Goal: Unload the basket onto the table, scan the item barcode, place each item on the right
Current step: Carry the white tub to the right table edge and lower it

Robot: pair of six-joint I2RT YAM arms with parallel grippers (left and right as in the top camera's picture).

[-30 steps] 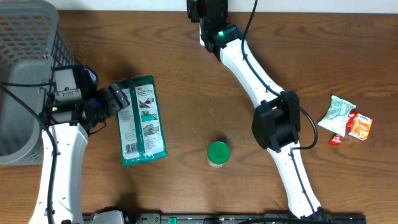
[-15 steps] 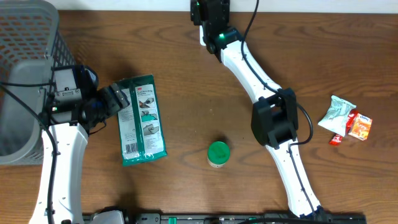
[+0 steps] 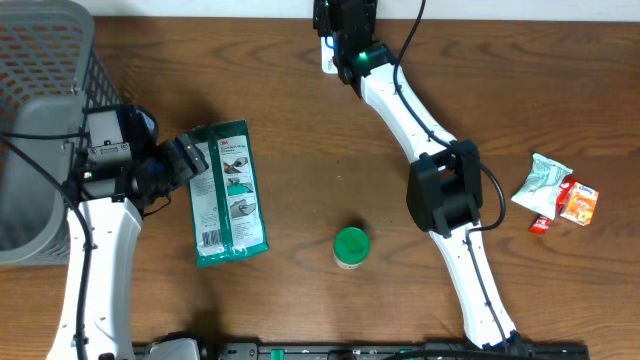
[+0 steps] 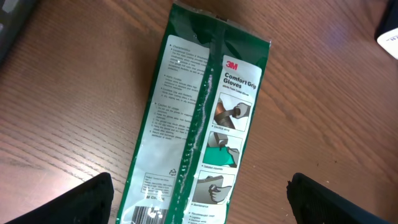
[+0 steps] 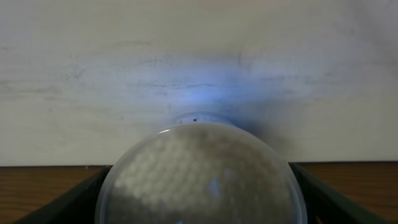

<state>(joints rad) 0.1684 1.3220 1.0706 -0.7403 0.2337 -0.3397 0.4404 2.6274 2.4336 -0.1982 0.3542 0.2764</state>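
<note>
A grey mesh basket (image 3: 40,120) stands at the far left of the desk (image 3: 300,130). Just right of it the left gripper (image 3: 192,158) hangs with its 2 fingers (image 4: 93,199) spread wide and nothing between them. The green glove pack (image 3: 230,195) lies flat on the desk directly under and ahead of this gripper, printed side up. In the overhead view the pack's far left edge sits right at the fingertips, though contact cannot be told. In the left wrist view the pack runs up the middle between the 2 dark fingers, with barcode stripes (image 4: 149,214) at its near end.

Right of the pack, nearer the front edge, a small green-lidded jar (image 3: 351,247) stands alone, well apart from both grippers.

The right gripper (image 3: 342,25) is at the far edge of the desk, facing the pale wall (image 5: 199,62). It pinches a rounded translucent object (image 5: 199,180), which fills the gap between its fingers (image 5: 74,202). It is well apart from the pack.

At the far right lie some small snack packets (image 3: 555,195).
</note>
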